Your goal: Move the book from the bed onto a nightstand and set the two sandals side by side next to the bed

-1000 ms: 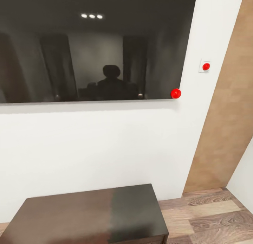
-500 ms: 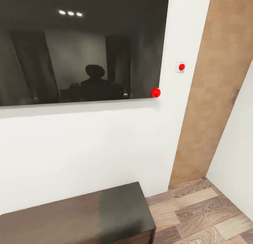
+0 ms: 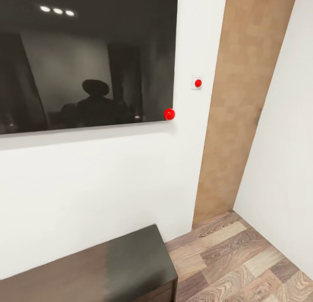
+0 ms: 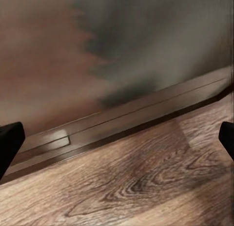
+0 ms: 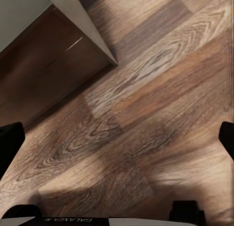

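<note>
The book, the bed, the nightstand and the sandals are out of view. In the left wrist view, my left gripper (image 4: 117, 138) is open, its dark fingertips (image 4: 9, 140) far apart over wood-plank floor (image 4: 146, 187) beside the long low dark cabinet (image 4: 122, 55). In the right wrist view, my right gripper (image 5: 117, 138) is also open with nothing between its fingers, and it hangs over the floor (image 5: 161, 104) near the cabinet's corner (image 5: 44, 65).
A large black TV screen (image 3: 87, 58) hangs on the white wall above the long dark cabinet (image 3: 87, 271). A red knob (image 3: 169, 114) sits at the screen's corner, near a switch (image 3: 198, 82). To the right are a brown wooden door (image 3: 243, 97), a white side wall (image 3: 282, 162) and plank floor (image 3: 234, 263).
The head view has turned to the right. The TV, the cabinet and the door have slid left in the picture, and more of the white side wall has come into view.
</note>
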